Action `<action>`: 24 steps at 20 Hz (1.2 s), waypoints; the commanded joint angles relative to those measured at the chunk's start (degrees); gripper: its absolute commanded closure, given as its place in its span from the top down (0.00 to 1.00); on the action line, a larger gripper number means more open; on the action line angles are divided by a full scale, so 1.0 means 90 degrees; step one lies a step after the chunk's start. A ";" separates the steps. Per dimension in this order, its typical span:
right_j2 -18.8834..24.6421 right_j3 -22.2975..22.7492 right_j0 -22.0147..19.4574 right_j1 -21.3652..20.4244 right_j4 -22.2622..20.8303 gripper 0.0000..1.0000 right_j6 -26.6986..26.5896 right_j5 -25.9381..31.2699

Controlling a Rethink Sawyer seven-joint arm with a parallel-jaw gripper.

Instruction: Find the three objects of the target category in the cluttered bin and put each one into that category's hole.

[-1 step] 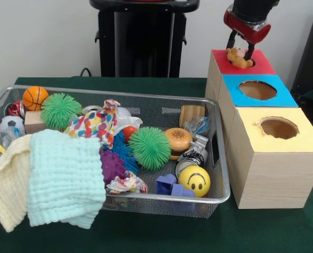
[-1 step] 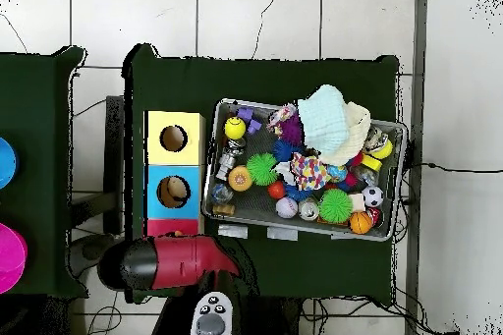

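One small orange-brown plush toy (image 1: 238,57) sat at the hole of the red box (image 1: 262,63), right beneath the gripper (image 1: 240,49); its dark fingers (image 1: 232,40) reached down to the toy on either side, but whether they clasped it or had let go could not be told. In the overhead view the red arm (image 2: 177,260) covered that box in part.

Three boxes stood in a row on the green tabletop (image 1: 283,226) beside the wire basket (image 1: 222,179): the red one, a blue one (image 1: 280,95) and a yellow one (image 1: 296,142), each with one round hole on top.

The basket held two green spiky balls (image 1: 60,110) (image 1: 149,147), one small basketball (image 1: 35,97), one soccer ball (image 1: 10,125), one yellow smiley ball (image 1: 194,181), one toy hamburger (image 1: 177,143), one purple knobbly ball (image 1: 111,166) and one blue spiky toy (image 1: 126,153). Two cloths hung over its near long side, one mint green (image 1: 64,182) and one cream (image 1: 6,190), touching each other. One polka-dot patterned cloth (image 1: 96,125) lay among the clutter, well apart from the plush toy.
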 commanded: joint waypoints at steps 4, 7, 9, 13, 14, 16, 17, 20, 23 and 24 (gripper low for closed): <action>-0.0154 -0.0083 -0.0135 0.0256 -0.0187 1.00 0.0400 -0.0016; -0.0063 0.0040 -0.0171 -0.0029 -0.0100 1.00 0.0329 0.0231; 0.0024 0.0127 -0.0228 -0.0282 -0.0024 1.00 0.0245 0.0434; 0.0197 0.0195 -0.0296 -0.0520 0.0091 1.00 0.0144 0.0654; 0.0234 0.0191 -0.0316 -0.0562 0.0106 1.00 0.0115 0.0694; 0.0284 0.0189 -0.0326 -0.0626 0.0127 1.00 0.0090 0.0755; 0.0297 0.0210 -0.0275 -0.0689 0.0141 1.00 0.0123 0.0792; 0.0331 0.0198 -0.0339 -0.0831 0.0142 1.00 0.0038 0.0968; 0.0385 0.0179 -0.0470 -0.0862 0.0146 1.00 -0.0077 0.1044; 0.0403 0.0179 -0.0486 -0.0863 0.0143 1.00 -0.0089 0.1042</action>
